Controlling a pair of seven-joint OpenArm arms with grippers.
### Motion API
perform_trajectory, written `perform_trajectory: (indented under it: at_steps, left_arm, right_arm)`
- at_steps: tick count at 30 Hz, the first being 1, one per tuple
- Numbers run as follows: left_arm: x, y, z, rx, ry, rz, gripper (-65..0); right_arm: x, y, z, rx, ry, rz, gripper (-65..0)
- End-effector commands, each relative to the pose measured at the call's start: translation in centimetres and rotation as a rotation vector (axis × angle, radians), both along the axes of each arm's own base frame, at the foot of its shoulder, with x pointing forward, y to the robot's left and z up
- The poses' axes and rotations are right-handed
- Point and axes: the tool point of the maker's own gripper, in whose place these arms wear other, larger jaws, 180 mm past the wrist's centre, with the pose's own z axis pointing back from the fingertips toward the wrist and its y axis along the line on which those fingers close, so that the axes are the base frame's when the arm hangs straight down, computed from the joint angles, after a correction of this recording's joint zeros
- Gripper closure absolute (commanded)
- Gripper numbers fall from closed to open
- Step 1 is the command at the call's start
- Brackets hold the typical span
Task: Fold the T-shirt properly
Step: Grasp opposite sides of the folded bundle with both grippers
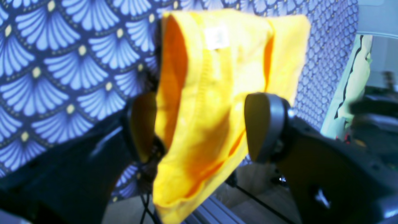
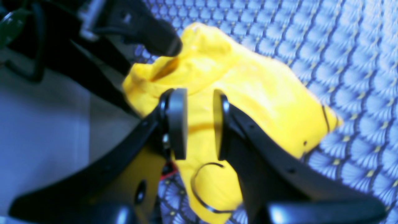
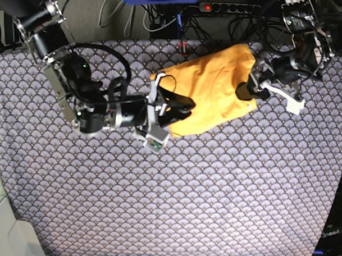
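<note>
The yellow-orange T-shirt (image 3: 209,87) lies bunched on the patterned cloth at the back middle. In the left wrist view the T-shirt (image 1: 214,93) shows its collar and white label. My left gripper (image 1: 202,127) stands with its jaws wide apart and shirt fabric filling the gap. In the base view the left gripper (image 3: 245,93) is at the shirt's right edge. My right gripper (image 2: 200,124) has its jaws close together with nothing between them. In the base view the right gripper (image 3: 178,105) is at the shirt's lower left.
The blue-grey scallop-patterned cloth (image 3: 190,189) covers the table. Cables and a power strip (image 3: 228,6) lie behind the back edge. The table's edge and floor show in the right wrist view (image 2: 46,118). Both arms reach in from the back corners.
</note>
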Motion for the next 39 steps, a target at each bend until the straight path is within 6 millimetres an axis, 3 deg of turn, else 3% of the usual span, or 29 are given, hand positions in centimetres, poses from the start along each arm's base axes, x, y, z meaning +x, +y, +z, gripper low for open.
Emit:
perform_trajectory:
  at_steps: [1,6,10,15,18,22,26,29,33,39]
  left_arm:
    - [0.7,0.2,1.1,0.002,-0.043,-0.004,-43.4]
    - [0.6,0.1,0.8,-0.001,-0.034,0.000,-43.4]
    - [1.5,-0.3,1.3,-0.014,-0.057,0.001,-43.4]
    - [2.4,-1.8,1.8,-0.028,-0.073,-0.036,-43.4]
    - [2.4,-2.7,1.3,-0.042,-0.054,-0.062,-43.4]
    - [2.4,-3.5,-0.5,-0.069,-0.015,-0.057,-43.4]
    - [2.2,-4.4,-2.7,-0.084,0.024,-0.051,-43.4]
    - [2.1,-5.4,-3.4,-0.090,0.033,-0.064,-43.4]
    - [2.3,-5.7,-3.4,-0.095,0.029,-0.062,-43.4]
    - [4.4,-6.0,-2.0,-0.101,-0.021,-0.064,-43.4]
  right_arm:
    - [0.8,-0.1,0.5,0.033,-0.007,-0.018,-12.5]
    - [0.9,-1.0,-3.6,0.032,0.108,-0.075,-12.5]
    - [0.3,-1.2,-4.9,0.034,0.141,-0.085,-12.5]
    - [0.9,-4.0,-7.4,-0.008,0.192,-0.157,-12.5]
    - [1.0,-5.1,-6.8,-0.027,0.162,-0.150,-12.5]
    - [0.7,-5.9,-4.4,-0.044,0.078,-0.106,-12.5]
    - [2.0,-7.4,-2.7,-0.064,0.029,-0.138,-12.5]
    - [2.4,-8.9,-3.4,-0.077,0.045,-0.186,-12.5]
    - [2.4,-10.4,-6.0,-0.092,0.124,-0.244,-12.5]
    - [-0.4,-9.2,-8.5,-0.062,0.204,-0.237,-12.5]
